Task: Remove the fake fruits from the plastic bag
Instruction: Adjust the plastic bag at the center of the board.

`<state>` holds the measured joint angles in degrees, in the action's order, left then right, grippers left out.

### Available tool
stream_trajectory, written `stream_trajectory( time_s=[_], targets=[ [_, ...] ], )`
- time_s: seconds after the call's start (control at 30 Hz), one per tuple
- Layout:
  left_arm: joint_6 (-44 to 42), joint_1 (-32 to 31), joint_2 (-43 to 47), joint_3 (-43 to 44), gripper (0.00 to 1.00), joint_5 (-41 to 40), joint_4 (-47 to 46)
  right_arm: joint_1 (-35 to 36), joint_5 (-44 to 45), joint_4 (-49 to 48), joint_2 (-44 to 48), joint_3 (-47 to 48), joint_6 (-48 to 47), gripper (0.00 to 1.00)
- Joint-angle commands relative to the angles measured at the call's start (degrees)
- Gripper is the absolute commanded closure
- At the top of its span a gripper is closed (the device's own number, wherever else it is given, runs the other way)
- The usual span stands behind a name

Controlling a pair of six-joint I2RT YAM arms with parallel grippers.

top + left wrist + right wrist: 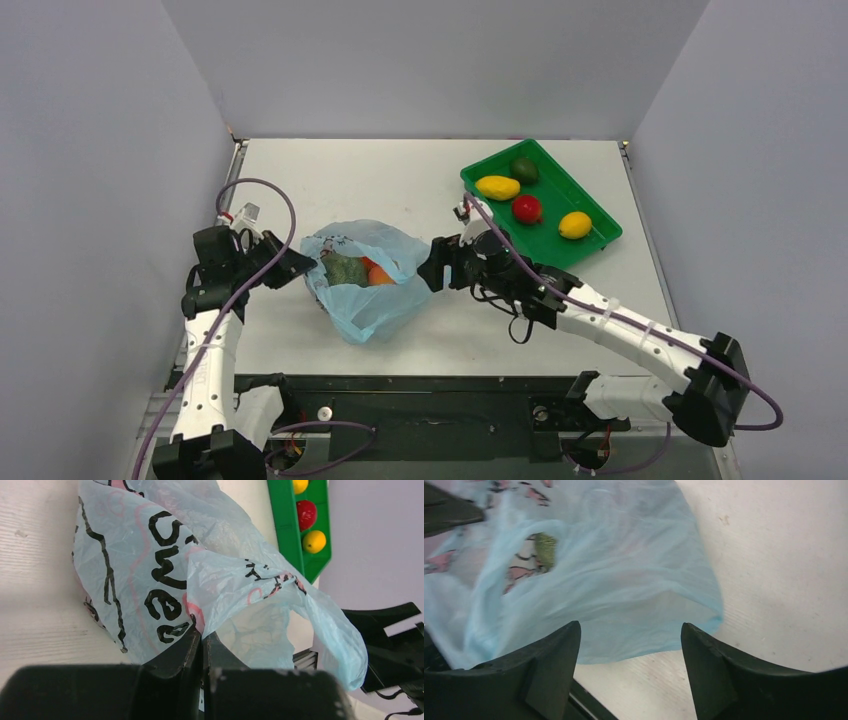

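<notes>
The light-blue plastic bag (365, 295) lies on the table between my arms, its mouth open upward. Inside it I see an orange fruit (381, 276), a sliver of a red one (368, 263) and a green fruit (345, 270). My left gripper (303, 267) is shut on the bag's left edge; the left wrist view shows its jaws (202, 636) pinching the film of the bag (150, 565). My right gripper (433, 268) is open and empty at the bag's right side, its fingers (566, 642) just short of the bag (624, 580). The green fruit (545, 550) shows through the opening.
A green tray (590, 205) stands at the back right holding two yellow fruits (497, 187) (574, 224), a dark green fruit (524, 170) and a red fruit (527, 208). Grey walls enclose the table on three sides.
</notes>
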<state>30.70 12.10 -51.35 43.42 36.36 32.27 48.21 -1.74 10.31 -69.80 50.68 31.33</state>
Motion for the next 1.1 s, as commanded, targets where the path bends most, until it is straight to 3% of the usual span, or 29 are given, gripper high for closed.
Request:
stream_trajectory(
  time_s=[0.0,0.27,0.67,0.8,0.87,0.97,1.07],
  targets=[
    [1.95,0.31,0.58,0.85,1.0,5.31,-4.76,6.14,4.92,5.26,6.48,4.52,-5.08,0.28],
    [4.82,0.29,2.17,0.48,1.0,7.66,-5.83,17.46,2.24,-6.82,6.34,2.52,-0.96,0.25],
    [8.12,0.3,2.8,-0.65,1.0,10.36,-8.06,22.4,12.09,0.48,-15.19,20.21,-13.82,0.26],
    [8.23,0.31,2.18,0.06,1.0,10.55,-8.2,25.92,12.73,-0.94,-21.46,20.75,-13.37,0.44],
    [8.3,0.36,1.68,0.34,1.0,10.6,-8.33,28.33,13.63,-2.31,-24.48,20.28,-12.81,0.6],
    [8.56,0.32,1.11,0.56,1.0,10.76,-8.91,31.24,15.61,-2.76,-28.07,20.25,-11.04,0.91],
    [8.34,0.22,0.52,0.5,1.0,11.13,-8.92,33.79,18.65,-4.18,-29.81,18.98,-9.82,1.0]
  ],
)
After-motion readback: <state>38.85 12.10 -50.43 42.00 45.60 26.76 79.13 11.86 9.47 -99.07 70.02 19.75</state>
